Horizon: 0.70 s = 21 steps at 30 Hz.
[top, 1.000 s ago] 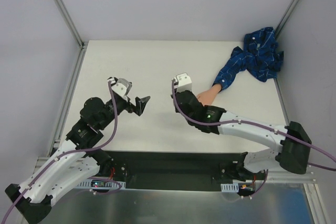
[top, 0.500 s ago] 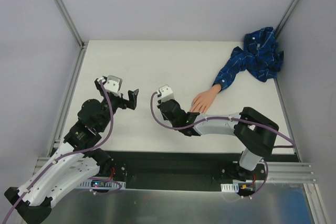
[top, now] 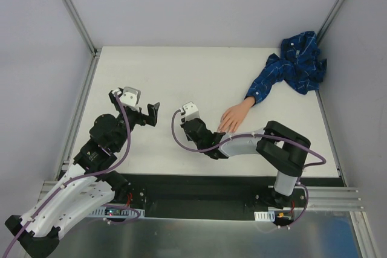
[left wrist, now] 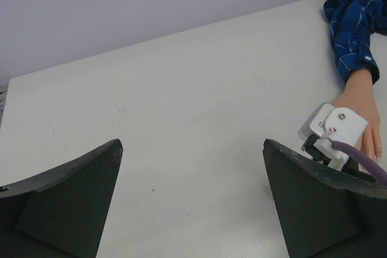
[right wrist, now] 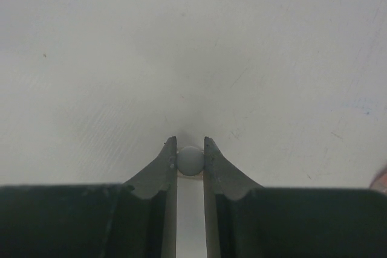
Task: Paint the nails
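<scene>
Nails (left wrist: 372, 149) tip a mannequin hand (top: 233, 116) lying flat on the tabletop (top: 181, 77), right of centre, with its blue sleeve (top: 290, 67) trailing to the far right corner. They are too small to tell apart. They look hard, glossy and slippery, and the hand seems light, so it is best steadied at the wrist. Just left of the fingertips, the right claw (right wrist: 190, 149) pinches a pale round knob (right wrist: 190, 161). The left claw (left wrist: 190, 149) gapes wide, holding nothing.

The table (top: 181, 77) is matt, the sleeve (top: 284, 74) cloth, the mannequin hand (top: 233, 116) smooth plastic.
</scene>
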Available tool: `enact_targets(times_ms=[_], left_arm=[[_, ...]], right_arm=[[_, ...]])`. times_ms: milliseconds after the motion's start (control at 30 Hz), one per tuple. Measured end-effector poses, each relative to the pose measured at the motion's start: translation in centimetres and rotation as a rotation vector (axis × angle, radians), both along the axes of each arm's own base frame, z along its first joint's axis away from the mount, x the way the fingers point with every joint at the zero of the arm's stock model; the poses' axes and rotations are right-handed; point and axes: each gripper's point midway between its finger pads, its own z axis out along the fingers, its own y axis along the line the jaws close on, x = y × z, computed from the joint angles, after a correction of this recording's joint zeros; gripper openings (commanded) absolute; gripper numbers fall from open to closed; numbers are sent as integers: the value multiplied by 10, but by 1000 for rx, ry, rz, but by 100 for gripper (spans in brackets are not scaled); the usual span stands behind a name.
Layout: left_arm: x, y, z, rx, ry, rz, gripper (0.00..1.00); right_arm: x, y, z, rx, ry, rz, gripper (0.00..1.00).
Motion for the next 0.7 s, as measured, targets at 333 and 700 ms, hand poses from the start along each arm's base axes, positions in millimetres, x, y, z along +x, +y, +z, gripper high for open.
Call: enact_targets(times_ms=[333, 700], left_arm=[[0, -1, -1, 1, 4, -2, 99], [1, 0, -1, -3, 6, -1, 99]], right_arm=[[0, 1, 0, 9, 4, -2, 44], [-21, -29, 105, 32, 31, -18, 56]])
